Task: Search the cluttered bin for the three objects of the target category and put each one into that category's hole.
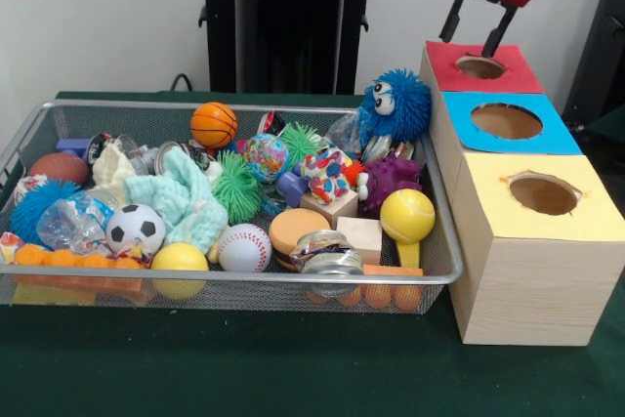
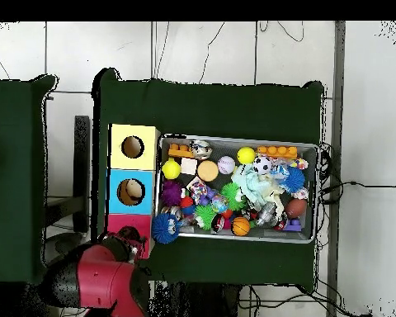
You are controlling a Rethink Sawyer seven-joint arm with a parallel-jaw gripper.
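On my front feed the gripper (image 1: 476, 26) hangs directly over the red-topped hole (image 1: 480, 66), its two black fingers spread apart with nothing between them and one tip dipping toward the opening. From the hole, the bin (image 1: 441, 275) lies off at about eight o'clock, packed with clutter. I can pick out a fuzzy toy creature in it, the blue spiky ball with googly eyes. The blue spiky ball (image 1: 395, 104) sits at the bin's two o'clock corner, just beside the red box, with the purple plush (image 1: 389, 181) at its six o'clock.

silver mesh bin (image 1: 234, 278), red-topped hole (image 1: 480, 66), blue spiky ball (image 1: 395, 104), black-and-white soccer ball (image 1: 135, 229), orange basketball (image 1: 213, 124)
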